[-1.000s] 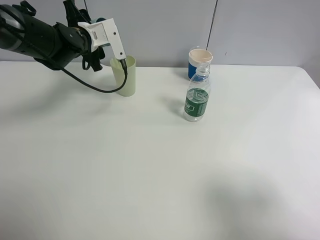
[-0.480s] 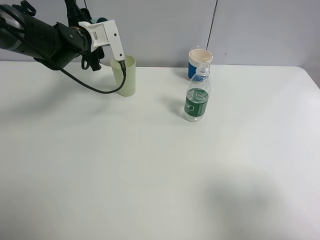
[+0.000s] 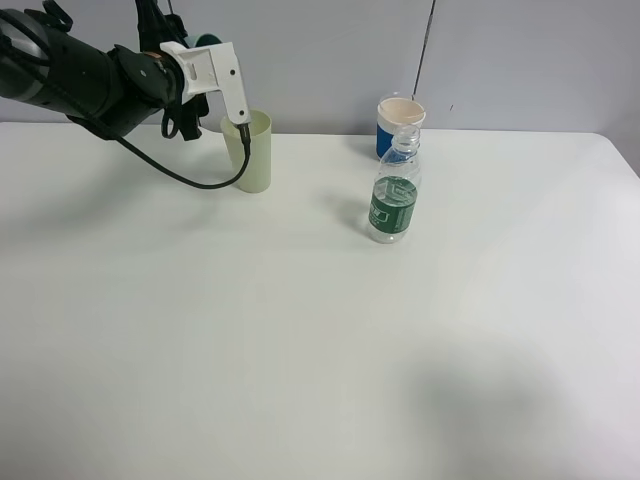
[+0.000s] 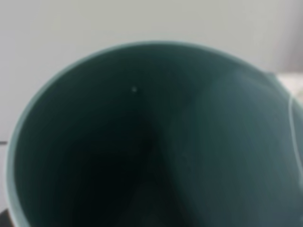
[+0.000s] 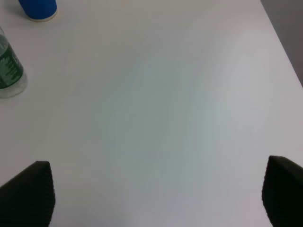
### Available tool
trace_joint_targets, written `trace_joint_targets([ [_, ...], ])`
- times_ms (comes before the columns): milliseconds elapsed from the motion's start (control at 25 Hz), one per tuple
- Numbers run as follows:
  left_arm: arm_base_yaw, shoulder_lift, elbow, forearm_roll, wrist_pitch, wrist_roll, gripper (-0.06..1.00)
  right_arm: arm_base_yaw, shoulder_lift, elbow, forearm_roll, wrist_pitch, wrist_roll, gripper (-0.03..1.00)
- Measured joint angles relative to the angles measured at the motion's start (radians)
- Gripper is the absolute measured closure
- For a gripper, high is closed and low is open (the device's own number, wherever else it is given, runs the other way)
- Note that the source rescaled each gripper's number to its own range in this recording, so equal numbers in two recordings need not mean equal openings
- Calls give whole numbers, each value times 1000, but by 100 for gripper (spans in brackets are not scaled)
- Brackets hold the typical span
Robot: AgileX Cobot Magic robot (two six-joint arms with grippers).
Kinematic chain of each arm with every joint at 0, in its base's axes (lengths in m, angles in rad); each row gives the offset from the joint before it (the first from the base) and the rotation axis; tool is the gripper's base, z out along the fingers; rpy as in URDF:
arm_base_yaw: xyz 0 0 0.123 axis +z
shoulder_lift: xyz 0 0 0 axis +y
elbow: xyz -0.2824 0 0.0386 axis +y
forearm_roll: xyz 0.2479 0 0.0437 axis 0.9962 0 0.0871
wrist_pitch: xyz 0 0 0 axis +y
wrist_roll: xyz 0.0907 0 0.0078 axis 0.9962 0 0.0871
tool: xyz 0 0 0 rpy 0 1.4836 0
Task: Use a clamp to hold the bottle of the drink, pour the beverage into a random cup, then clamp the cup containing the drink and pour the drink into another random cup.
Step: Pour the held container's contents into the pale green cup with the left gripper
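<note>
My left gripper [image 3: 192, 100] is at the back left, raised just above and beside a pale green cup [image 3: 250, 150] that stands on the table. It is shut on a teal cup [image 3: 205, 40]. The dark inside of the teal cup [image 4: 151, 142] fills the left wrist view and hides the fingers. The clear bottle with a green label [image 3: 393, 200] stands upright right of centre, also seen as the bottle [image 5: 8, 66] in the right wrist view. My right gripper [image 5: 156, 198] is open over bare table, with nothing between its fingers. It is outside the high view.
A blue cup with a white rim [image 3: 400, 122] stands just behind the bottle, and shows as the blue cup [image 5: 38, 8] in the right wrist view. A black cable [image 3: 190, 180] loops from the left wrist down beside the pale green cup. The white table [image 3: 320, 350] ends at the grey wall behind.
The left arm has shifted very slightly up and to the right with the teal cup. The bottle and the standing cups have not moved.
</note>
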Motion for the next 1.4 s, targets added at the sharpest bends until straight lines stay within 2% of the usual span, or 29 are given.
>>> trace_joint_targets([
  [520,0,0,0,86,-13,6,93,0,0,0,0,0,0,27],
  [1080,0,0,0,146,-36,78,93,0,0,0,0,0,0,27],
  [1400,0,0,0,209,-58,82,93,0,0,0,0,0,0,27],
])
